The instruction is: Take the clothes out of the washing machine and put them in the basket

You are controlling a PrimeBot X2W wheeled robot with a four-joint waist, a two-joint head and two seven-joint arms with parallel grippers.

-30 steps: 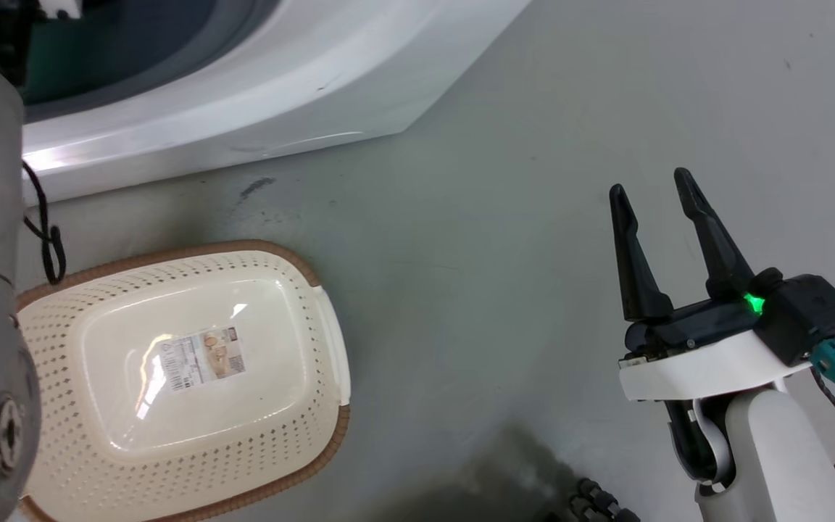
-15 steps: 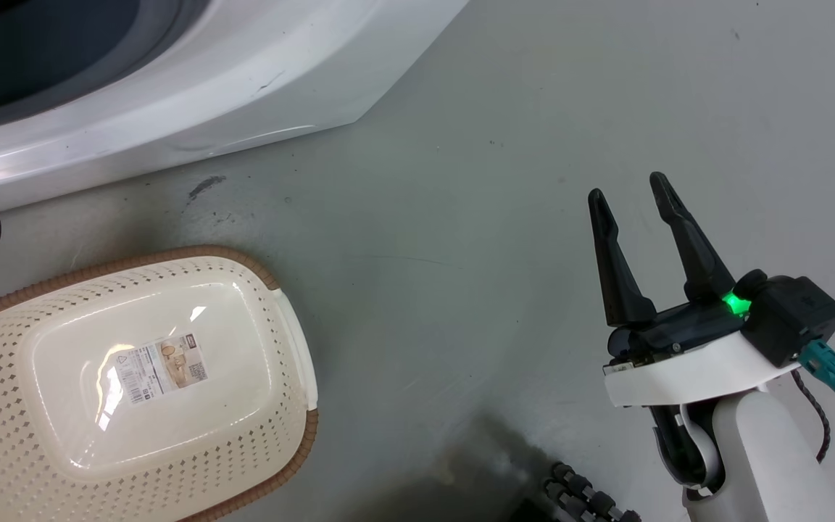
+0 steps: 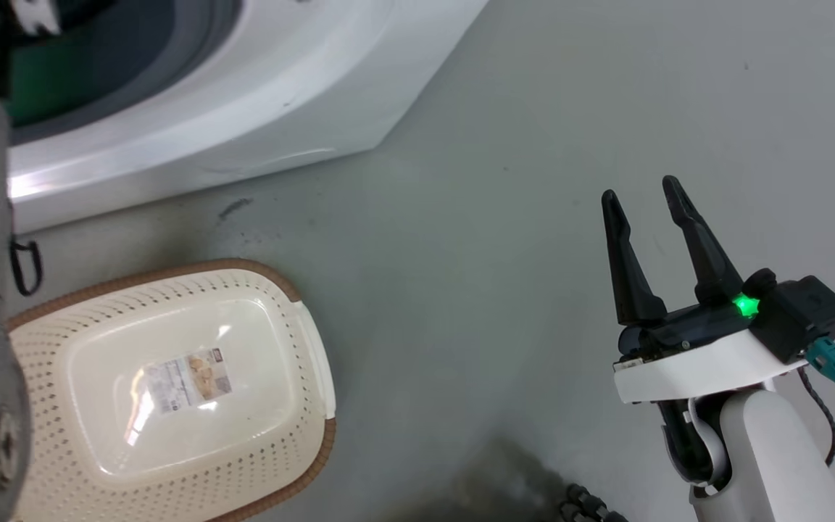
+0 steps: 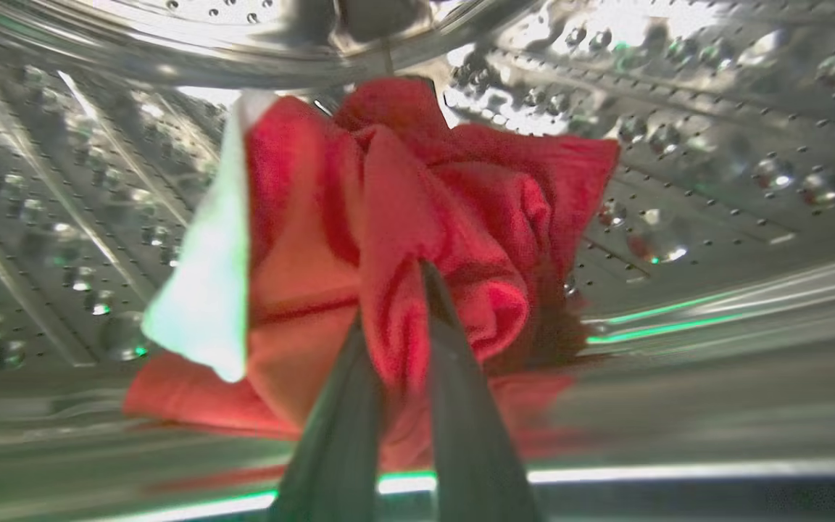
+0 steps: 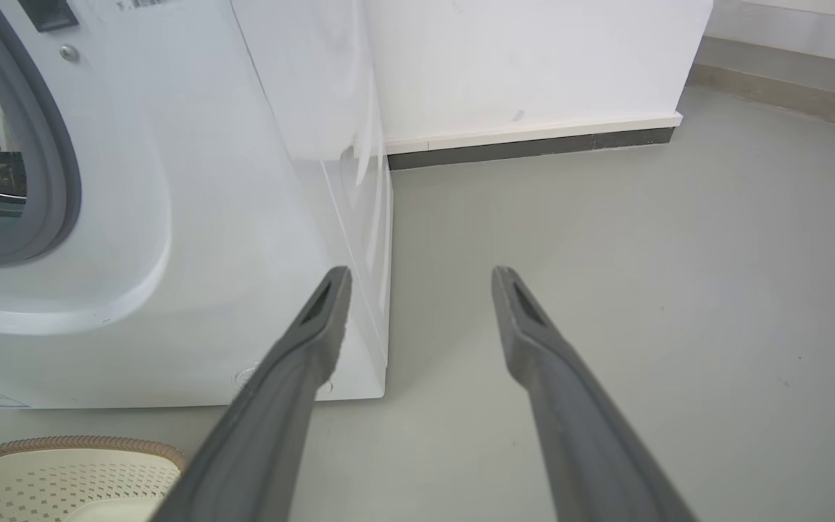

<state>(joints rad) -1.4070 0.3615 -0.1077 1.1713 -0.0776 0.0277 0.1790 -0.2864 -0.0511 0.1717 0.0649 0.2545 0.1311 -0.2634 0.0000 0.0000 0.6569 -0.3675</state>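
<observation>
Left gripper [image 4: 391, 297] pinched soft bright red fabric clothes [image 4: 461, 210] inside the perforated steel drum [image 4: 678, 181], ready for lifting out; right gripper [image 3: 641, 190] hung spread, empty.

**Red clothes [image 4: 403, 210] in the drum [image 4: 678, 145], basket [image 3: 280, 438] empty**

The clothes are bunched in soft red folds, with a white patch at the left edge. They sit inside the washing machine's [image 3: 280, 94] perforated steel drum, pinched by the left gripper [image 4: 391, 293]. The cream basket (brown rim, label on its bottom) stands upright near the white machine.
</observation>
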